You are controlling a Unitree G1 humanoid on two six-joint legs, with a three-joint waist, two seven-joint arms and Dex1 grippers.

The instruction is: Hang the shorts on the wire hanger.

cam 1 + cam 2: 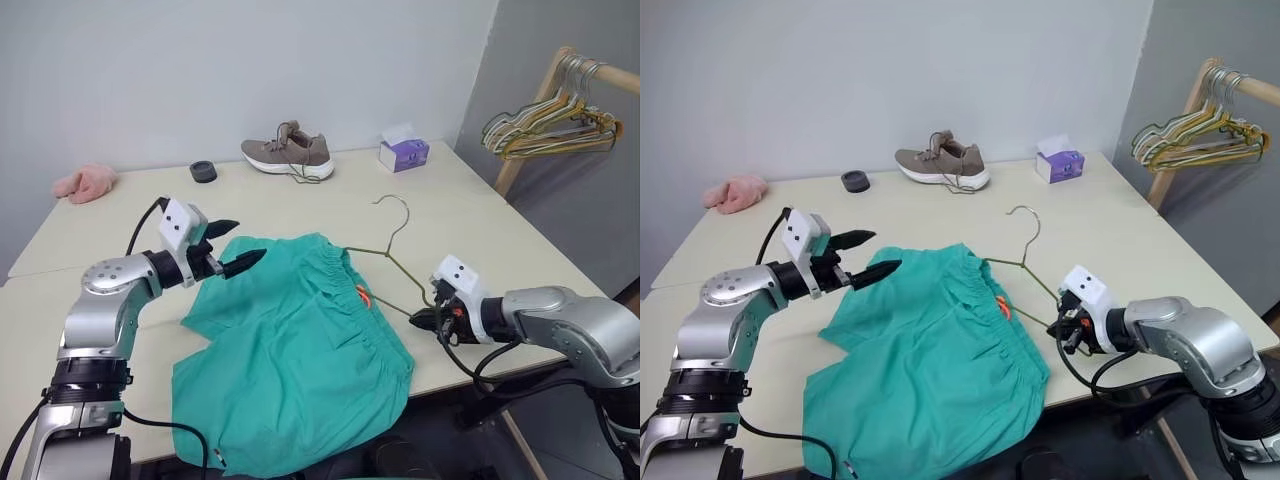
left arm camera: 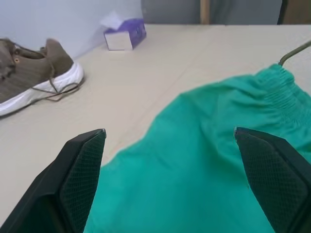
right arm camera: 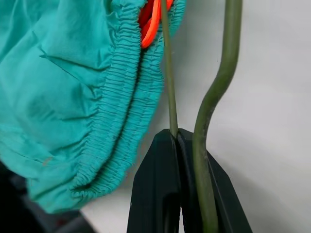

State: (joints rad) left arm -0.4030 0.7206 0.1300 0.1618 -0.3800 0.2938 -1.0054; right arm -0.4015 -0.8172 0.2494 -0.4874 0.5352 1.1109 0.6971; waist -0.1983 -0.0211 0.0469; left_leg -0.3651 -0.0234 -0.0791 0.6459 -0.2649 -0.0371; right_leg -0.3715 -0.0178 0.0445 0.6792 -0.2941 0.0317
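Note:
The teal-green shorts point(image 1: 300, 350) lie spread on the table, and their lower part hangs over the near edge. Part of the wire hanger point(image 1: 396, 262) passes into the gathered waistband beside an orange-red tag point(image 3: 150, 24), while its hook is held up above the table. My right gripper point(image 1: 425, 320) is shut on the wire hanger's point(image 3: 167, 73) lower corner, just right of the waistband. My left gripper point(image 1: 248, 240) hovers open just above the shorts' point(image 2: 204, 160) far left corner, with nothing between its fingers.
A brown shoe point(image 1: 288, 152), a purple tissue box point(image 1: 403, 153), a black round object point(image 1: 203, 171) and a pink fuzzy cloth point(image 1: 84, 182) sit along the table's back. Bunched hangers point(image 1: 550, 125) hang from a wooden rack at far right.

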